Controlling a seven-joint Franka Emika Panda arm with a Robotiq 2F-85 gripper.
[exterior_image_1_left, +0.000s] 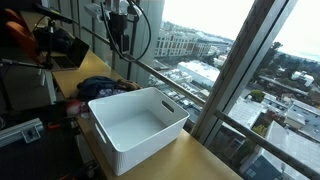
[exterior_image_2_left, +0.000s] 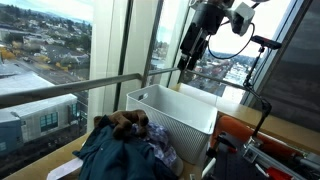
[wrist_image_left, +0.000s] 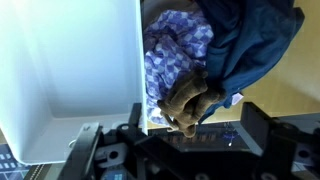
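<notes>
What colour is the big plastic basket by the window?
White all over. The basket shows best in an exterior view, seen from above.

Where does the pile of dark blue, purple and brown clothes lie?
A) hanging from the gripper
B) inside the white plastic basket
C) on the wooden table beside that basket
C: the pile of clothes rests on the wooden table, outside the empty white plastic basket.

Backlit daylight, all 3 views low-res and soft.
Windows (exterior_image_1_left: 200, 20) overexposed in both exterior views, foreground dim; white bin (wrist_image_left: 60, 60) glares in wrist view.
</notes>
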